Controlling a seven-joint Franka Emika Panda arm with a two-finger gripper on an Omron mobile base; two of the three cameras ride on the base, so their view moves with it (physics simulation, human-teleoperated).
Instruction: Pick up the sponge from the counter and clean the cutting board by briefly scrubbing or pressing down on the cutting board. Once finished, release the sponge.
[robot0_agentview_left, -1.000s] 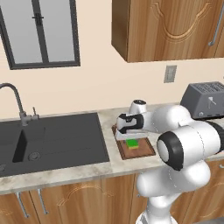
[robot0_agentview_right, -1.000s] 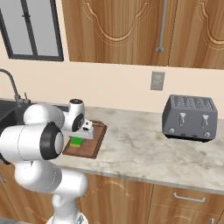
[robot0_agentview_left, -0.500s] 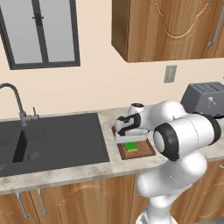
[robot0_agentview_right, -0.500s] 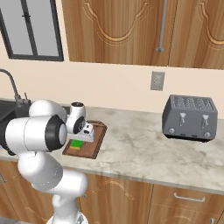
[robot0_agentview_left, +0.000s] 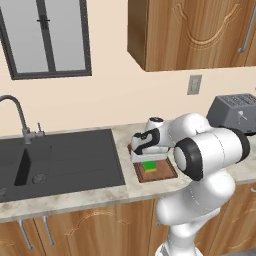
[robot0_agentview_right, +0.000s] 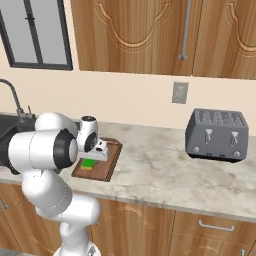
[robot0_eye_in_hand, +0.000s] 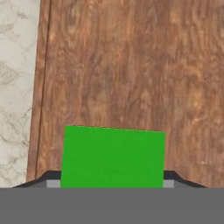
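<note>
The green sponge (robot0_agentview_left: 149, 166) (robot0_agentview_right: 89, 163) lies flat on the dark reddish-brown cutting board (robot0_agentview_left: 163, 173) (robot0_agentview_right: 106, 169), toward its front half. My gripper (robot0_agentview_left: 148, 159) (robot0_agentview_right: 93, 156) points straight down over it. In the hand view the sponge (robot0_eye_in_hand: 113, 157) fills the space between the two dark fingertips (robot0_eye_in_hand: 52, 176), which touch its left and right sides, so the gripper (robot0_eye_in_hand: 112, 178) is shut on it. Wood grain of the board (robot0_eye_in_hand: 131, 65) extends beyond the sponge, with the beige counter (robot0_eye_in_hand: 15, 87) past the board's rim at the left.
A black sink (robot0_agentview_left: 55, 155) with a faucet (robot0_agentview_left: 17, 112) lies left of the board. A grey toaster (robot0_agentview_left: 235, 112) (robot0_agentview_right: 217, 134) stands at the right against the wall. Bare marbled counter (robot0_agentview_right: 160, 170) stretches between board and toaster. Wooden cabinets hang overhead.
The arm's elbow has swung and the hand has shifted slightly over the board. The sponge stays on the board's front part under the gripper.
</note>
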